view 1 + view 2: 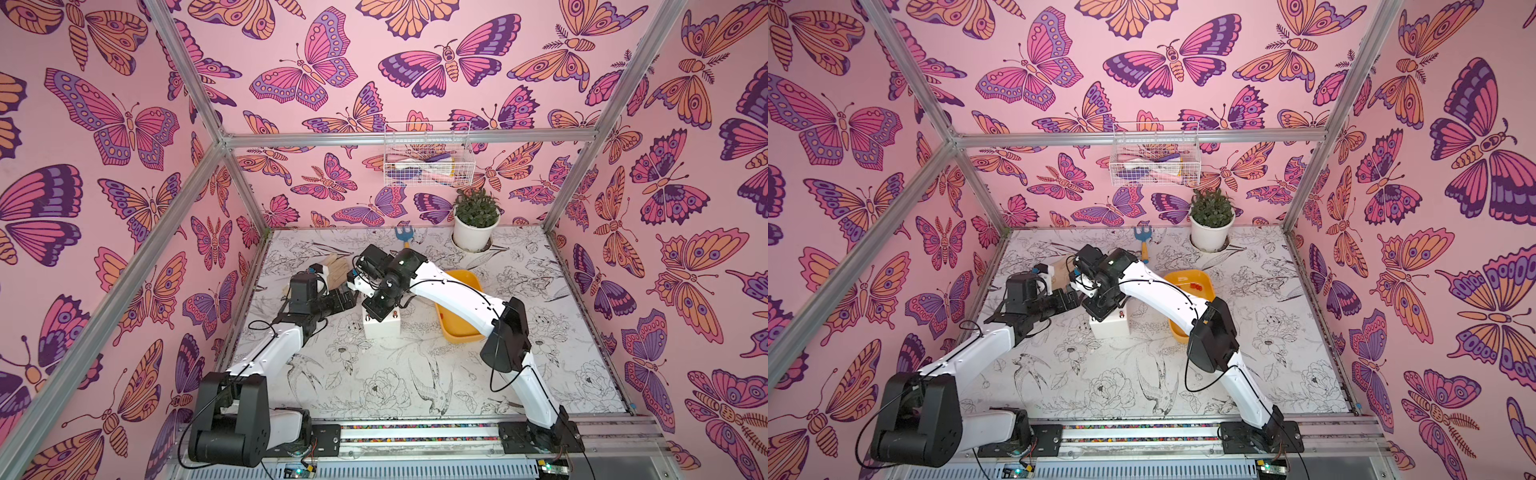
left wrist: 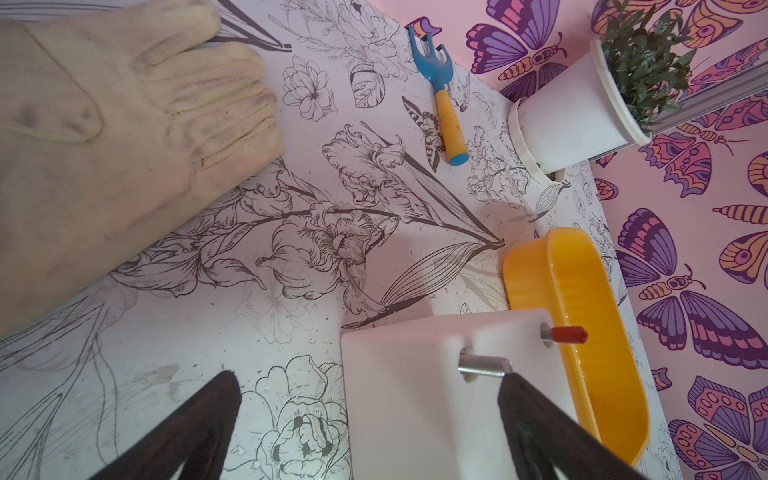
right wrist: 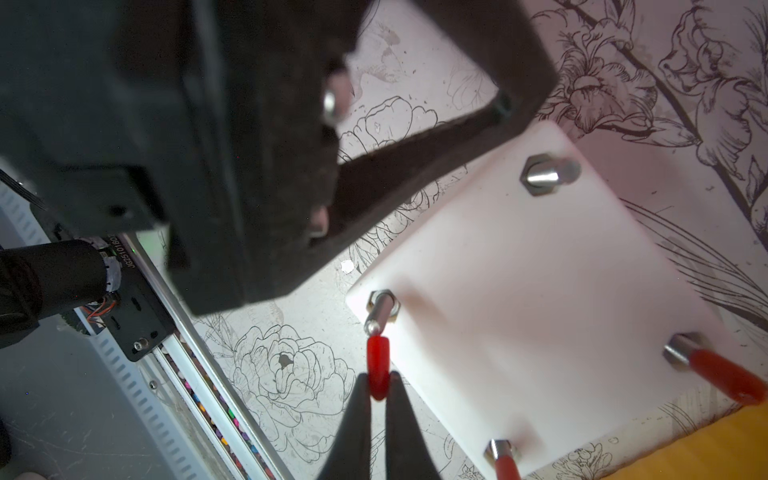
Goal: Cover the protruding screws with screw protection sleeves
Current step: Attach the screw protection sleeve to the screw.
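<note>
Room: you're looking into a booth of pink butterfly walls, over a table point(image 1: 415, 374) printed with black-line flowers.
Box: the white box point(image 3: 540, 291) stands mid-table, just beside the yellow tray point(image 1: 459, 332).
Screws: the protruding screws point(image 3: 548, 172) stick up at the box's four top corners. Two wear red caps point(image 3: 723, 374) and two are bare.
Right arm: your right gripper point(image 3: 378, 376) is pinched tight on one red sleeve point(image 3: 377, 357). It holds the sleeve end-on at the tip of a bare screw point(image 3: 380, 309); you can't tell whether it has started over the thread.
Left arm: your left gripper point(image 2: 370, 376) is spread wide and holds nothing, with one finger point(image 2: 540, 424) just beside the other bare screw point(image 2: 484, 365).
Spares: a few screw protection sleeves point(image 1: 1196, 286) lie in the tray.
Back of table: a glove point(image 2: 104, 145), a small rake point(image 2: 444, 108) and a potted plant point(image 2: 573, 124) sit well apart from the box.
</note>
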`<state>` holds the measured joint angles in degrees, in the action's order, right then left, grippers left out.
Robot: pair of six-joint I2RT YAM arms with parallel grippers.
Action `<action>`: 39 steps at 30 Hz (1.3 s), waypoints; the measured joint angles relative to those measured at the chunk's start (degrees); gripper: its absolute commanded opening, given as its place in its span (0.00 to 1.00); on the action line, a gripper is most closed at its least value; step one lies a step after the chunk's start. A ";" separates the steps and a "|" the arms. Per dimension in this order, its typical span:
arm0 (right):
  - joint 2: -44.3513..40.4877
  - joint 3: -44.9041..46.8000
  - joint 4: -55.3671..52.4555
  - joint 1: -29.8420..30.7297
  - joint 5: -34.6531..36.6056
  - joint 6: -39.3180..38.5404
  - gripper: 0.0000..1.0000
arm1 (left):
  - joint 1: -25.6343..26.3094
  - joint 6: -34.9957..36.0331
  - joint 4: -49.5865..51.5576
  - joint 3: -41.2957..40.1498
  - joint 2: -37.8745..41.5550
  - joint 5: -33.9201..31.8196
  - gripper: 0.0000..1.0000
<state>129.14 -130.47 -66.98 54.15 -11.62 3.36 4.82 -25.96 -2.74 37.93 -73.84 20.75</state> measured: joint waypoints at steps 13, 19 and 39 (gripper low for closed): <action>1.09 -1.18 0.04 0.00 -0.46 0.00 0.10 | -1.49 -0.02 1.11 -2.14 3.89 -0.68 0.99; 1.88 -2.47 -0.09 0.00 -0.46 0.00 0.10 | -1.62 -0.02 1.25 -2.93 4.90 -0.85 1.00; 3.32 -5.38 -0.37 0.00 -0.46 0.00 0.10 | -1.86 -0.04 1.29 -5.29 5.49 -0.81 0.99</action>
<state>132.46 -135.85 -67.35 54.15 -12.08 3.36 2.96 -26.00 -1.45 32.64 -68.36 19.94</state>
